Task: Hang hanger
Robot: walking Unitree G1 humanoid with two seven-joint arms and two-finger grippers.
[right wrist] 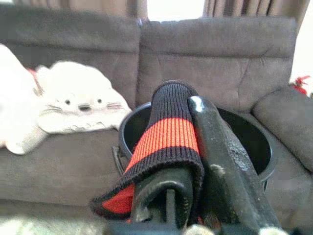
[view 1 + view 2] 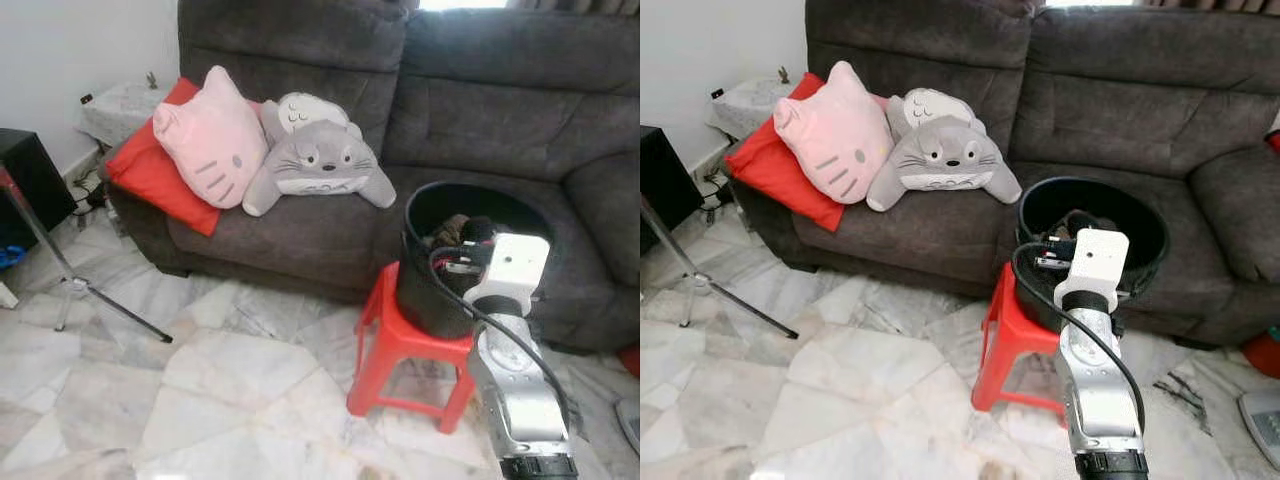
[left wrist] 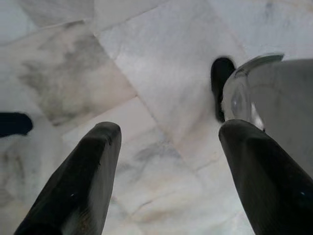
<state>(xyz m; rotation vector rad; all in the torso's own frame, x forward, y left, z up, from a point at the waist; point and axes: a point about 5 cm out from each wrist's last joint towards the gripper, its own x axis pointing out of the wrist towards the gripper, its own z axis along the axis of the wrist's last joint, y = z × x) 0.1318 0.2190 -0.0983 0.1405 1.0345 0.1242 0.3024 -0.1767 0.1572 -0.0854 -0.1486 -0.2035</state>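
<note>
My right gripper (image 1: 188,105) is shut on a black knit cloth with red stripes (image 1: 168,134), which drapes over one finger. It hovers over the near rim of a black bucket (image 2: 420,200) that stands on a red plastic stool (image 2: 400,335) in front of the grey sofa. Dark clothes lie inside the bucket (image 2: 1080,222). In the eye views the white wrist block (image 2: 512,265) hides most of the fingers. My left gripper (image 3: 171,132) hangs open above the marble floor, with nothing between its fingers. No hanger can be made out.
A grey sofa (image 2: 500,110) carries a pink cat pillow (image 2: 210,140), a grey plush (image 2: 315,155) and a red cushion (image 2: 150,175). A metal tripod leg (image 2: 90,290) and a black box (image 2: 25,180) stand at the left. Marble floor (image 2: 200,390) lies in front.
</note>
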